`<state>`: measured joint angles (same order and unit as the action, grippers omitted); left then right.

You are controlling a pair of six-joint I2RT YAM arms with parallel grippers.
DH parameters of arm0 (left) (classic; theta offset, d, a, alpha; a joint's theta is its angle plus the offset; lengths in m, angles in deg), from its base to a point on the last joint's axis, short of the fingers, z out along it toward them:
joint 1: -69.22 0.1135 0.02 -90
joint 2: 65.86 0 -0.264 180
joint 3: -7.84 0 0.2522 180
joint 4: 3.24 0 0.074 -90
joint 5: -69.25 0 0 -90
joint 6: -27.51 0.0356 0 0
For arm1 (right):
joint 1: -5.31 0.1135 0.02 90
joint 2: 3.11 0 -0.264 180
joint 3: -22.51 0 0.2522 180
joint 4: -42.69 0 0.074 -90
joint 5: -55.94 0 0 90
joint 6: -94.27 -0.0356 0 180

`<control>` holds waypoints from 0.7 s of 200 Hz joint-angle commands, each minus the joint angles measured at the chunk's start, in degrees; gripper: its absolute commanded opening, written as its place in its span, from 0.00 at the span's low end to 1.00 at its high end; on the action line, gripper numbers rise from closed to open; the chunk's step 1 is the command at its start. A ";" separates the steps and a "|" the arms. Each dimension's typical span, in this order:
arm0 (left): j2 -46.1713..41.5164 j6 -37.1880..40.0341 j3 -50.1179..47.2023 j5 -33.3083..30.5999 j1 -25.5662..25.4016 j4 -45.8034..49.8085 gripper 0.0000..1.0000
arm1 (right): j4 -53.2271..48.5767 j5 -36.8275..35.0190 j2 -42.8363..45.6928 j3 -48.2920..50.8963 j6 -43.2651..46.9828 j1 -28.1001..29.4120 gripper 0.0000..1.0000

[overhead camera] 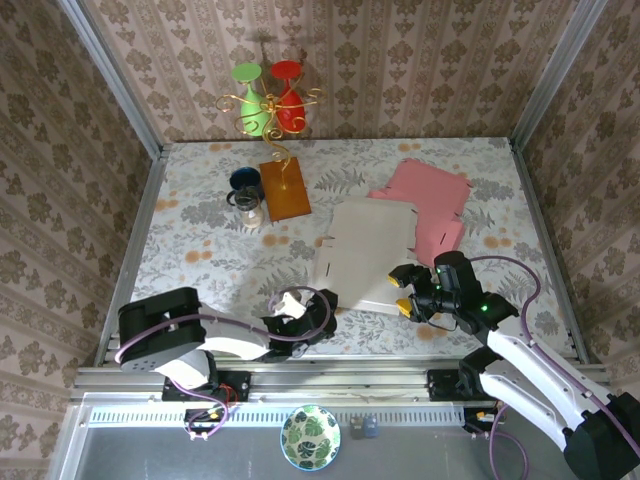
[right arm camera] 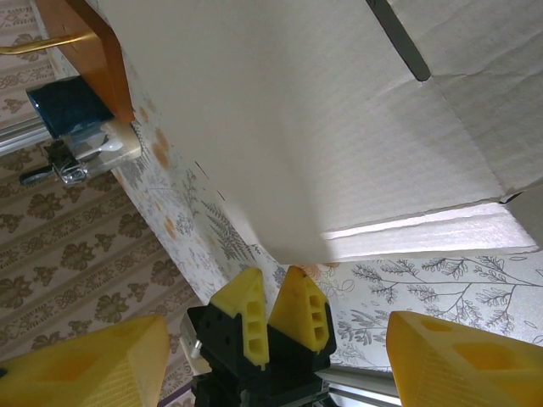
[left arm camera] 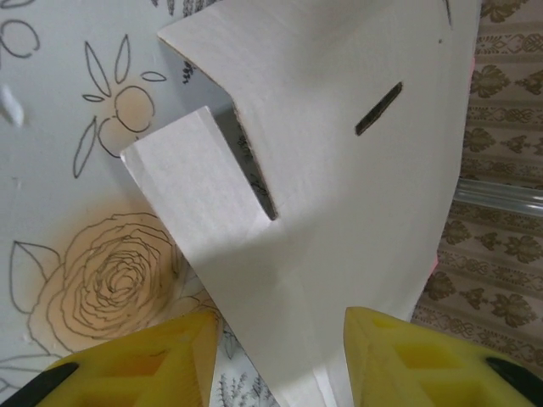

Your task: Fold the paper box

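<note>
Nearest of all, in front of the table's rail, sits a leaf-patterned bowl [overhead camera: 310,437]. On the flowered table [overhead camera: 200,260], the left tool [left arm camera: 276,337] is at the near left corner of the paper box [overhead camera: 365,245]. Its yellow fingers [left arm camera: 136,365] stand apart with the card's edge between them, and a strip of table shows beside the left finger, so they are not pinching it. A small flap [left arm camera: 195,195] juts out beside a cut there. The right tool [overhead camera: 403,293] sits at the box's near right edge, its jaws wide and holding nothing.

The box is an unfolded white sheet lying mid-table, right of centre. A pink sheet [overhead camera: 430,205] lies just behind it, partly under its far right side. Far left of these stand a dark blue cup [overhead camera: 245,180] and a wooden base [overhead camera: 284,188] with a wire stand, which carries a green glass [overhead camera: 248,75] and a red glass [overhead camera: 286,72].
</note>
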<state>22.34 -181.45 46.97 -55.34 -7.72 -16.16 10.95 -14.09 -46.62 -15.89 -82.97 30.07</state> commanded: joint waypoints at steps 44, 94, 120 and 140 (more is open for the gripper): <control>4.66 -9.42 0.67 -2.70 -0.31 -5.07 0.44 | 1.35 -0.17 -0.64 0.89 -0.74 -0.34 0.70; 11.16 -4.19 -0.49 -6.25 0.92 -20.17 0.33 | 2.01 0.16 -0.95 1.00 -0.52 -0.50 0.70; 12.17 -2.66 -0.34 -6.78 0.93 -22.90 0.18 | 1.77 0.16 -0.96 0.65 -0.56 -0.67 0.69; 9.53 -0.85 -0.10 -8.25 0.67 -20.72 0.10 | 1.34 0.08 -0.83 0.22 -0.71 -0.75 0.68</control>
<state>34.08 -182.15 47.08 -60.41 -7.20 -34.65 12.35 -14.07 -47.47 -15.87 -82.97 29.67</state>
